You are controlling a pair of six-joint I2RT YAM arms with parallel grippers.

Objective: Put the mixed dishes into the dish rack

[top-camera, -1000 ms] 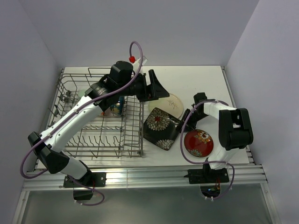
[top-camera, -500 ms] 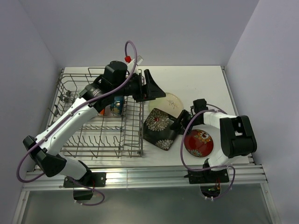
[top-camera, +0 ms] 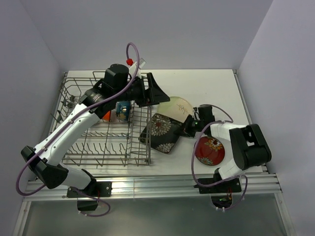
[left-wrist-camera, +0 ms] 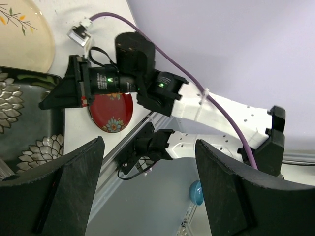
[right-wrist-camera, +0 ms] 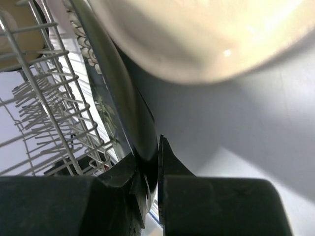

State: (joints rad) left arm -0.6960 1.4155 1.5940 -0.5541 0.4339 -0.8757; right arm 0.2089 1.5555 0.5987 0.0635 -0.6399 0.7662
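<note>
1. Now the right gripper (top-camera: 189, 126) has its jaws clamped on the right rim of the black square floral plate (top-camera: 161, 132). The right wrist view shows that rim pinched between the 2 fingers (right-wrist-camera: 206, 206).
2. That plate stands tipped up on the table (top-camera: 216, 88), just right of the dish rack (top-camera: 78, 79). Its left edge is against or just beside the rack's right wall; I cannot tell which.
3. The step in hand, as I judge it, is to carry this plate over the wall and stand it between the tines. The hold is on a thin rim only, so the plate may swing. Lift slowly, keep the plate on edge, and clear the wall's top wire before moving left. Then lower it into a free row and let go only once the tines support it.
4. Watch the pale green-cream round plate (top-camera: 178, 106) just beyond the gripper and the red floral plate (top-camera: 210, 150) near its right.
5. The left gripper (top-camera: 156, 91) hovers over the rack's far right corner, jaws wide apart and empty. It sits close to the likely path.
6. Compared with 1 second ago, the black plate lay flatter and further right, and the right gripper stood off its right corner. Since then the plate has slid left and tipped up. The left arm has drawn slightly left, and the other 2 plates look unmoved.
</note>
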